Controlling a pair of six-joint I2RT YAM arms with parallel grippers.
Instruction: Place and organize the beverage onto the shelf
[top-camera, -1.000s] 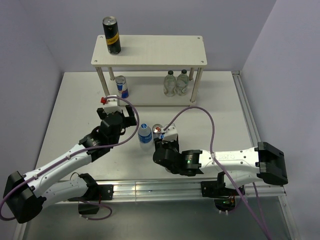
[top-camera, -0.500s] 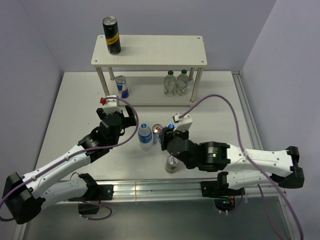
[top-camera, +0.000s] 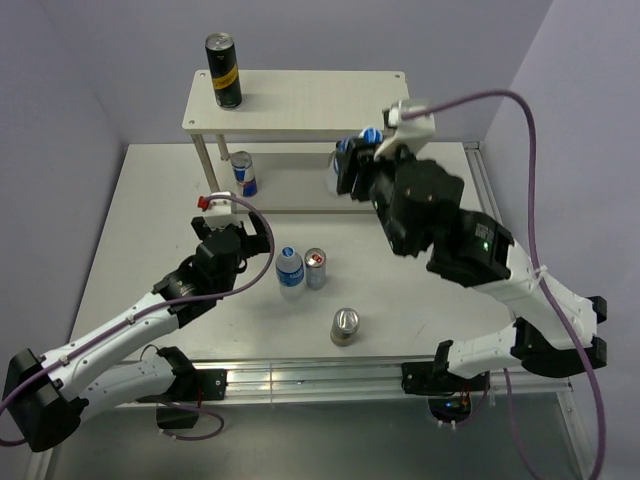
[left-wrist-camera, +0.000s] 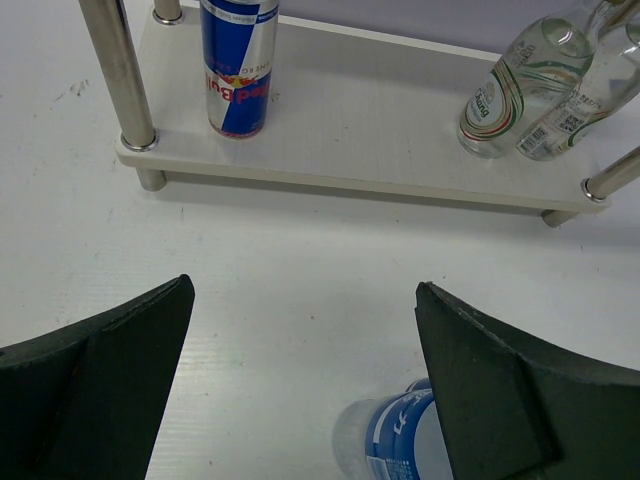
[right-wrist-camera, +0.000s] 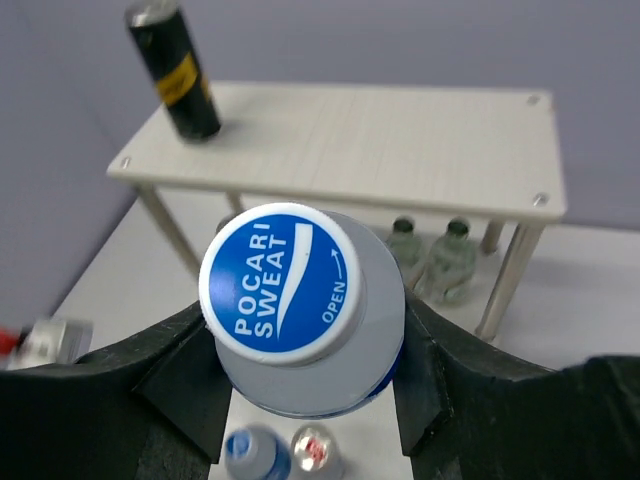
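Arm shells: I see white casings on the left arm (top-camera: 120, 330) and the right arm (top-camera: 525, 285), with bulky black joint housings between them.
Grippers: my left gripper (left-wrist-camera: 300, 370) has matte black, wedge-shaped fingers (left-wrist-camera: 100, 385); the right gripper (right-wrist-camera: 305, 375) has the same angular black fingers (right-wrist-camera: 170, 385).
Cables: a purple cable (top-camera: 258, 212) comes off the left wrist, and a longer one (top-camera: 470, 97) off the right.
Wrist blocks: I make out a white block (top-camera: 225, 207) with a red tip on the left, and a plain white block (top-camera: 410, 115) on the right.
Marking: there is a small green light (top-camera: 484, 231) on the right arm's black housing.
Bases: both are black mounts (top-camera: 185, 375).
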